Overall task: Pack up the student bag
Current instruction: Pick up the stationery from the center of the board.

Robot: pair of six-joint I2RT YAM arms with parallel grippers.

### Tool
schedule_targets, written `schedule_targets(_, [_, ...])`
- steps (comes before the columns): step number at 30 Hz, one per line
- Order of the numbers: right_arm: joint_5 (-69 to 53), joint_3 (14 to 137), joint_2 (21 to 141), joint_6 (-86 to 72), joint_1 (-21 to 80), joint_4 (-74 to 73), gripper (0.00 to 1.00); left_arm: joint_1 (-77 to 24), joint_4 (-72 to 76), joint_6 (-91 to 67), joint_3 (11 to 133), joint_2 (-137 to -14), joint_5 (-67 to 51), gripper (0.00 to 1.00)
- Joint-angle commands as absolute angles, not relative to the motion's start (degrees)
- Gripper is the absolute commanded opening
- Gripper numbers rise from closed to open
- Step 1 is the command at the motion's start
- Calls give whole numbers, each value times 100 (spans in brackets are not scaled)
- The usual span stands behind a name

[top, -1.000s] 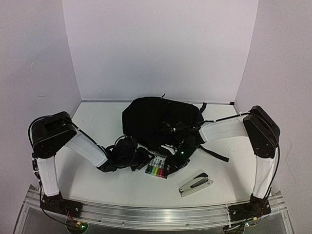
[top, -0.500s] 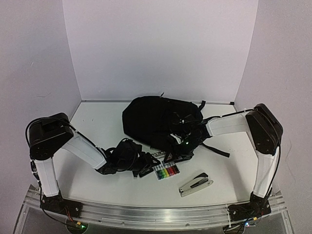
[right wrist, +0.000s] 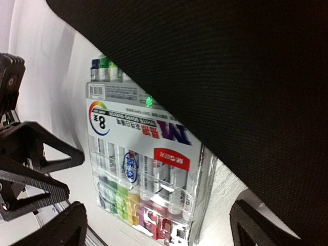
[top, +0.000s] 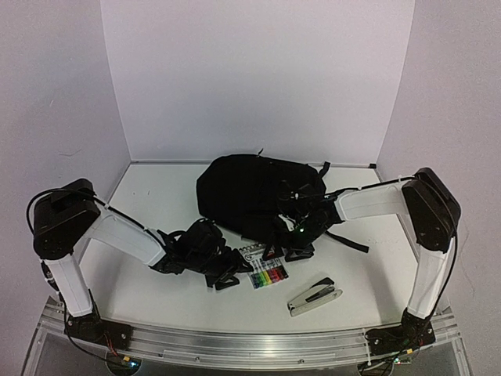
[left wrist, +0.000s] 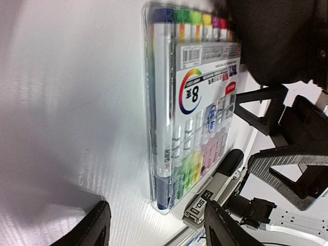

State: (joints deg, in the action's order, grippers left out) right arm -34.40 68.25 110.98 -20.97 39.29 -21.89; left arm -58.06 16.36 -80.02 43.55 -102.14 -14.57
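The student bag point(top: 258, 196) is a large black fabric backpack lying at the middle back of the table. It also fills the top of the right wrist view point(right wrist: 230, 77). A clear pack of coloured markers point(top: 266, 274) lies flat on the table just in front of the bag. My left gripper point(top: 227, 276) is open and empty just left of the pack, which shows ahead of its fingers point(left wrist: 97, 228) in the left wrist view point(left wrist: 195, 113). My right gripper point(top: 296, 249) is open and empty at the bag's front edge, above the pack point(right wrist: 143, 169).
A grey and black stapler point(top: 313, 296) lies to the right front of the marker pack, and it also shows in the left wrist view point(left wrist: 215, 189). A bag strap point(top: 348, 243) trails on the table to the right. White walls stand on three sides.
The marker pack has slid a little right and toward the front. My left gripper followed it toward the front. My right gripper drew back toward the bag.
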Motion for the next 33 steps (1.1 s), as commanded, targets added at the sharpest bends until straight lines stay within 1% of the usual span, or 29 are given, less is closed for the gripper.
schedule_targets(1, [-3180,6810,11586,-2534,4013,-2552,90,-5801,1025,-7892,5188,-11121,-1900,60])
schedule_targets(3, [-3502,6814,11785,-2569,4044,-2391,86,-5788,993,-7784,5486,-11383,-2051,58])
schedule_targets(5, [-3905,6750,11978,-2654,4052,-2151,84,-5751,1543,-7793,5394,-11545,-2189,55])
schedule_targets(9, [-4474,6513,12013,-2926,4048,-1469,76,-5721,3669,-7781,4728,-11566,-2423,48])
schedule_targets(12, [-4817,6310,11837,-3116,4046,-1129,68,-5721,4375,-7719,4250,-11317,-2209,44])
schedule_targets(16, [-5157,6181,11641,-3271,4044,-903,54,-5722,5012,-7883,3639,-11019,-1753,39])
schedule_targets(17, [-5218,6144,11613,-3316,4045,-863,53,-5722,5136,-7951,3511,-10969,-1626,39])
schedule_targets(21, [-5432,5999,11504,-3341,4053,-758,45,-5721,5204,-8164,3284,-10911,-1244,39])
schedule_targets(26, [-5606,5821,11334,-3456,4052,-505,41,-5721,5047,-8251,3476,-11126,-1348,38])
schedule_targets(28, [-5605,5844,11283,-3443,4054,-463,36,-5720,4921,-8107,3697,-11209,-1493,35])
schedule_targets(30, [-5562,5915,11187,-3430,4052,-457,33,-5722,4593,-7847,4003,-11189,-1653,31])
schedule_targets(33, [-5474,5977,11081,-3420,4052,-463,32,-5723,4208,-7426,4314,-11076,-1830,25])
